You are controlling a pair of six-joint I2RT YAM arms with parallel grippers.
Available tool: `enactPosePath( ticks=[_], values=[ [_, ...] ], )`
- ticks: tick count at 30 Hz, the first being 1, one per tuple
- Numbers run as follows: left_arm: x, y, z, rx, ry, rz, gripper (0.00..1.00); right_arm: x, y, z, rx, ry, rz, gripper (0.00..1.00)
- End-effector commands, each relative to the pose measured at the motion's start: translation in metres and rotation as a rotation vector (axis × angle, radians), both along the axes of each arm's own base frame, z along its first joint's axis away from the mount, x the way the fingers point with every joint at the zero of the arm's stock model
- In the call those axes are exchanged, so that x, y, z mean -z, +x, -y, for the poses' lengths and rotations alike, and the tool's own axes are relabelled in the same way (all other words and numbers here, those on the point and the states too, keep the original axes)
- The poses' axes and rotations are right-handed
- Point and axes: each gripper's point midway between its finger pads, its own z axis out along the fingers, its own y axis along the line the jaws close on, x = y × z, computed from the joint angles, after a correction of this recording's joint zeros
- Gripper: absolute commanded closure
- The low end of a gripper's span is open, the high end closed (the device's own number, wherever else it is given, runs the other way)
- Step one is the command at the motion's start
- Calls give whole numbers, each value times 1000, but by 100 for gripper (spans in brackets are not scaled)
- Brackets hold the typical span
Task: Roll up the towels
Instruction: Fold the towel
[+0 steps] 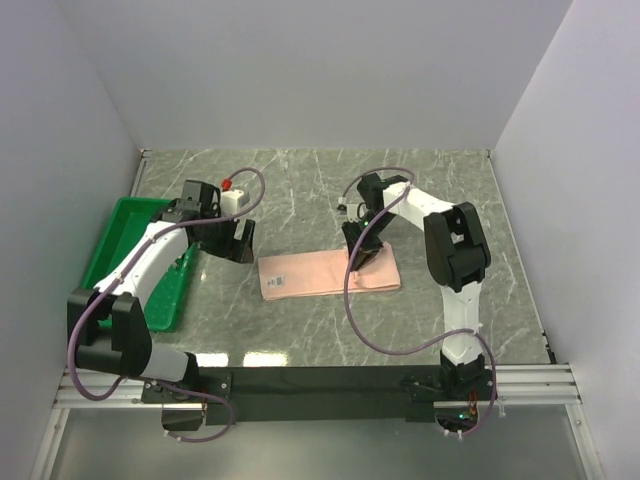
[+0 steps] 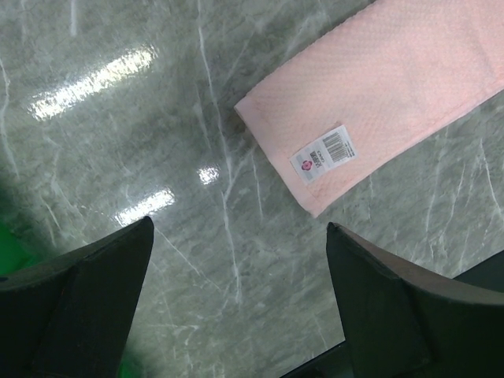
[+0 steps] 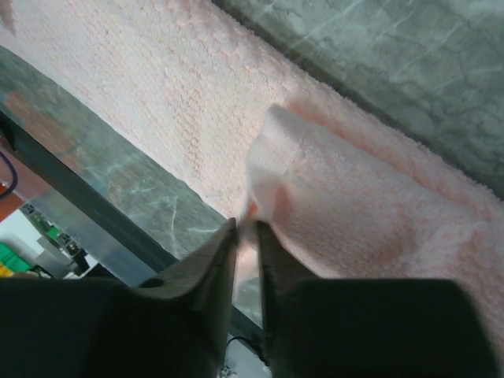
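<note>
Top external, room: counter [image 1: 300, 190] runs wide above pink towel [image 1: 310, 275]; green tray [image 1: 130, 205] hugs left edge.
Right claw [image 1: 362, 255]: pinching towel's right end.
Left claw [image 1: 238, 245]: spread, just upper left of towel.

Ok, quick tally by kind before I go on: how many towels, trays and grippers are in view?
pink towel: 1
green tray: 1
grippers: 2 (left gripper, right gripper)
Total: 4
</note>
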Motion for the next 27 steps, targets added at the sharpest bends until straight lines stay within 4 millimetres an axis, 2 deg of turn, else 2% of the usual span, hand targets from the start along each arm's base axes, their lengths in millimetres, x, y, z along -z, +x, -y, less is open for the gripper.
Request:
enactPosePath(
  ticks=[1, 3, 6, 9, 10, 12, 13, 17, 18, 20, 23, 24, 26, 27],
  values=[
    [-15, 1, 3, 30, -28, 75, 9, -10, 6, -11, -17, 39, 16, 73],
    [-15, -1, 6, 44, -37, 80, 13, -16, 7, -11, -20, 48, 28, 67],
    [-13, -6, 13, 72, -58, 61, 22, -37, 12, -7, -11, 84, 66, 67],
    [-7, -12, 27, 118, -88, 34, 31, -61, 24, 9, 19, 123, 119, 69],
    [-5, -14, 31, 131, -93, 24, 40, -68, 35, 23, 43, 123, 159, 70],
    [5, -20, 45, 175, -87, -6, 51, -67, 45, 41, 63, 83, 193, 75],
    [8, -21, 50, 191, -84, -12, 62, -62, 53, 58, 78, 27, 217, 78],
    [34, -22, 72, 223, -66, -87, 76, -34, 61, 87, 80, -92, 214, 85],
    [39, -19, 73, 208, -55, -95, 82, -21, 60, 90, 69, -112, 201, 87],
    [49, -10, 77, 201, -49, -114, 84, -8, 57, 93, 65, -134, 182, 89],
    [66, -2, 78, 182, -26, -160, 94, 13, 49, 98, 67, -162, 156, 90],
    [70, 2, 77, 172, -12, -165, 99, 21, 46, 98, 70, -166, 146, 90],
    [79, 10, 74, 157, 18, -175, 99, 28, 40, 100, 75, -172, 132, 90],
    [82, 14, 73, 157, 31, -170, 99, 30, 30, 101, 75, -170, 114, 90]
  ],
)
